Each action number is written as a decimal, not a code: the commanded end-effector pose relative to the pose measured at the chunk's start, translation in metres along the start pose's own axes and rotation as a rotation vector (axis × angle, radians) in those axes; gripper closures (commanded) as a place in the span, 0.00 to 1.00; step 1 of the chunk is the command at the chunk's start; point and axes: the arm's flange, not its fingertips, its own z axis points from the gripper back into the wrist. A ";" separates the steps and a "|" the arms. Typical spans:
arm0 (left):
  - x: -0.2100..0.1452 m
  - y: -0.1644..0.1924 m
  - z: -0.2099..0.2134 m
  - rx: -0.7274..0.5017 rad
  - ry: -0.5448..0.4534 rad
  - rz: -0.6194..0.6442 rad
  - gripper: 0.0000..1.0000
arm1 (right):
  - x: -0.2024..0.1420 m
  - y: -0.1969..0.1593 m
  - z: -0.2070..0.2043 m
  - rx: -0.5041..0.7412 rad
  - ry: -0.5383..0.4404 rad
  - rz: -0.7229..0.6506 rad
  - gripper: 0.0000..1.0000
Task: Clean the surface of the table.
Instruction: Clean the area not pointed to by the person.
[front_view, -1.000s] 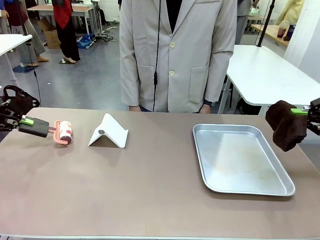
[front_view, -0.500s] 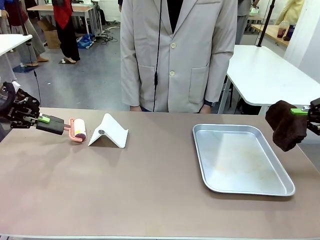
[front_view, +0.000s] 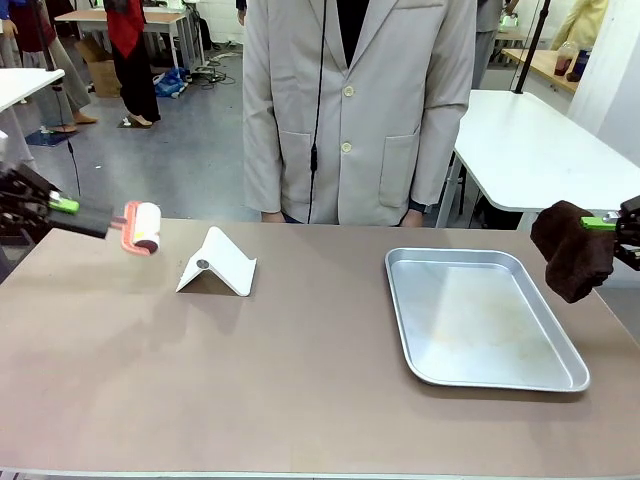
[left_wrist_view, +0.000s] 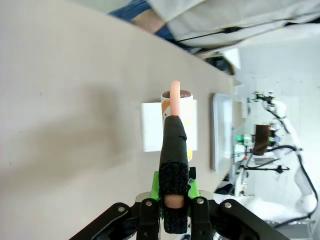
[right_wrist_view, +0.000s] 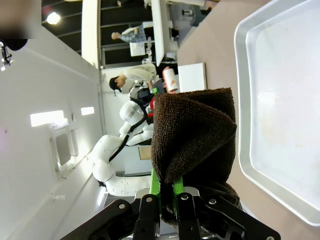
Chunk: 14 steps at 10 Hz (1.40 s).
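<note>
Surface: we see it spread between the two arms. The left jaws hang at its far left corner and the right jaws just past its right edge.
Surface, cut off: its left and right ends run out of the front view, so we cannot see its corners there.
Surface, look: smooth, matte, brownish-taupe, with a pale edge along the near side.
Person: stands close against the far edge in a pale buttoned coat, cut off at the top of the front view.
Tray: shiny metal, lying flat on the right half of the surface. Faint marks show on its floor, and we cannot tell what they are.
Stand: white and folded like a tent, resting on the surface left of centre, near the far edge.
Cloth: dark brown and bunched, hanging just beside the tray's far right corner.
Lint roller: white roll on a pink frame, near the stand. It appears lifted clear of the surface, its shadow lying apart in the left wrist view.
Left jaws: pressed onto the roller's pink handle. They are partly cut off at the left edge of the front view.
Right jaws: pinching the cloth, as the right wrist view shows. They are cut off at the right edge of the front view.
</note>
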 end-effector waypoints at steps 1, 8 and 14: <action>-0.023 -0.019 0.035 -0.129 -0.022 -0.047 0.78 | 0.000 0.005 -0.001 0.021 -0.001 -0.005 0.89; -0.127 0.012 0.128 -0.401 0.073 -0.037 0.78 | 0.000 0.005 -0.001 0.021 -0.001 -0.005 0.89; -0.140 0.023 0.131 -0.397 0.068 -0.019 0.78 | 0.000 0.005 -0.001 0.021 -0.001 -0.005 0.89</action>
